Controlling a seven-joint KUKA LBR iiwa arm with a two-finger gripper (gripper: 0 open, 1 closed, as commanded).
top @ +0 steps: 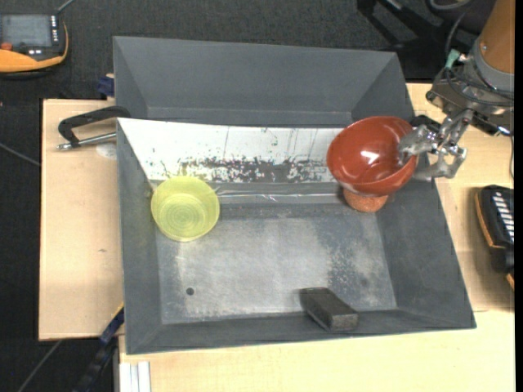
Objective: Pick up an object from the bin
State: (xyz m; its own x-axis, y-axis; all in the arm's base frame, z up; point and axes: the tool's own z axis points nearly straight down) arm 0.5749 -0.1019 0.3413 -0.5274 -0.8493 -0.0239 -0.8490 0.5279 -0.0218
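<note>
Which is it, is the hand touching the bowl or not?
Touching. The camera view shows the hand with its fingers closed on the right rim of the bowl, at the bin's far right corner.

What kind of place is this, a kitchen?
Probably a robot lab, not a kitchen: a gripper holds a red bowl over a grey metal bin, where a yellow cup and dark block lie.

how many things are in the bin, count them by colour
red: 1, the red bowl, its rim gripped by the tool
yellow-green: 1, the yellow-green cup at the left
dark grey: 1, the dark grey block at the near wall
total: 3
The orange patch under the bowl may be the bowl's own foot, so it is not counted.
</note>
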